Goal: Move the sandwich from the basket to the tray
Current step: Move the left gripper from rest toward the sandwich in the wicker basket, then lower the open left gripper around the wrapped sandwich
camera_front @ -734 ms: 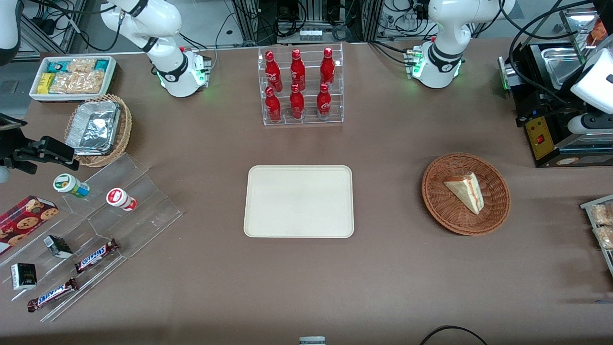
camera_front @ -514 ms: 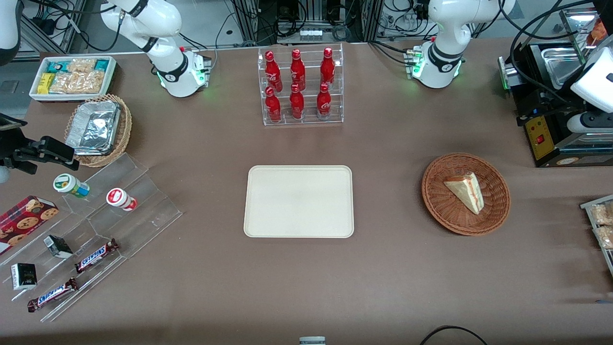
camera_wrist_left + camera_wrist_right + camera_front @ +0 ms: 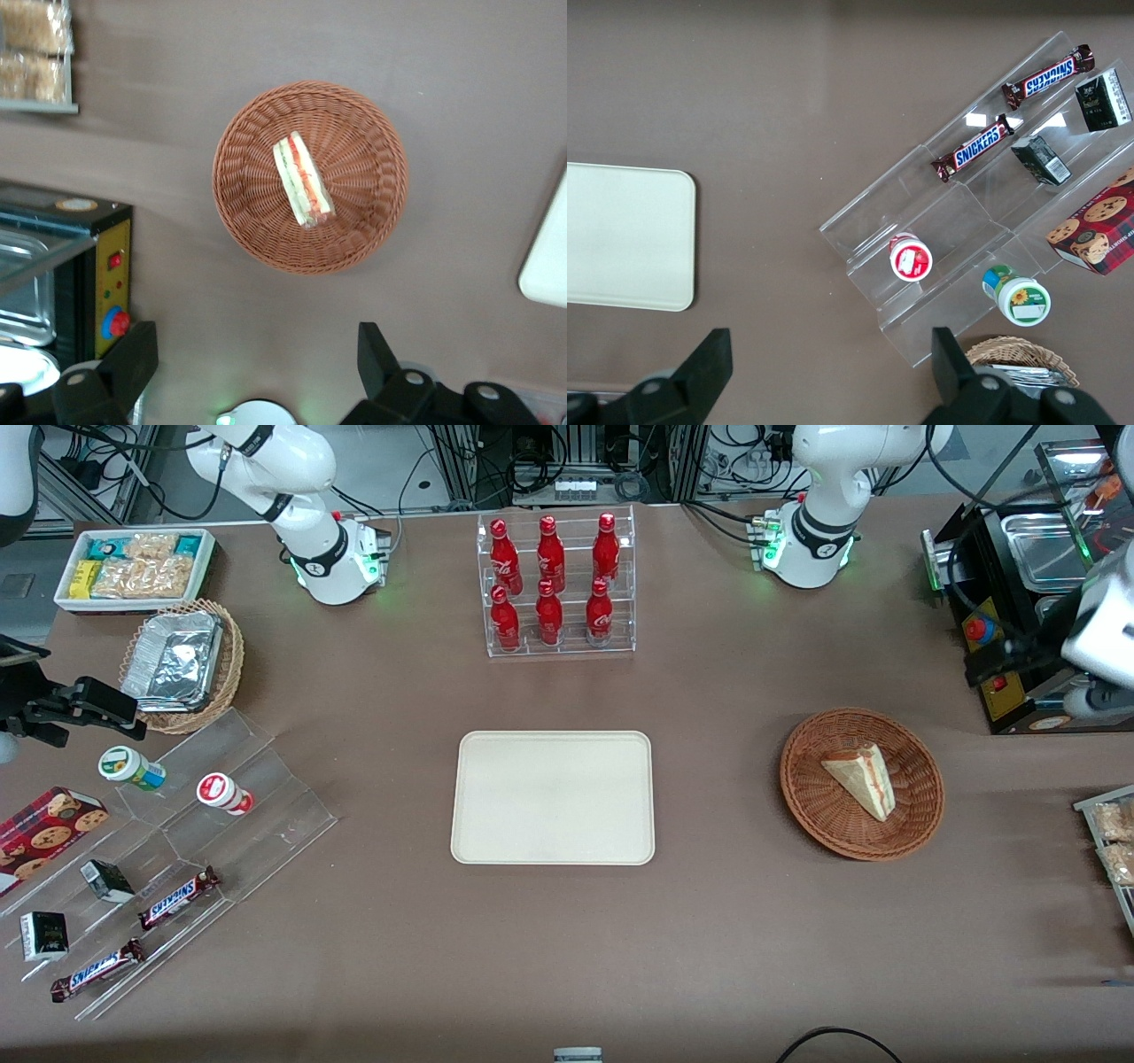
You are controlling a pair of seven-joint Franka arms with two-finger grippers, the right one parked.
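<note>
The sandwich (image 3: 859,779) is a pale wedge with red and green filling, lying in the round reddish-brown basket (image 3: 802,797) toward the working arm's end of the table. The cream tray (image 3: 554,797) lies flat at the table's middle, bare. The left gripper (image 3: 1005,657) hangs high over the black appliance, farther from the front camera than the basket. In the left wrist view the gripper (image 3: 257,354) is open and empty, its fingers (image 3: 133,354) wide apart. That view also shows the sandwich (image 3: 302,179), the basket (image 3: 239,204) and a corner of the tray (image 3: 549,266).
A black appliance (image 3: 1019,691) with red buttons stands beside the basket. A clear rack of red bottles (image 3: 555,584) stands farther back than the tray. Snack packets (image 3: 1112,841) lie at the working arm's end. An acrylic stand (image 3: 177,833) with snacks is at the parked arm's end.
The left arm has moved down slightly over the black appliance, and its dark gripper still shows in the front view. Sandwich, basket and tray have not moved.
</note>
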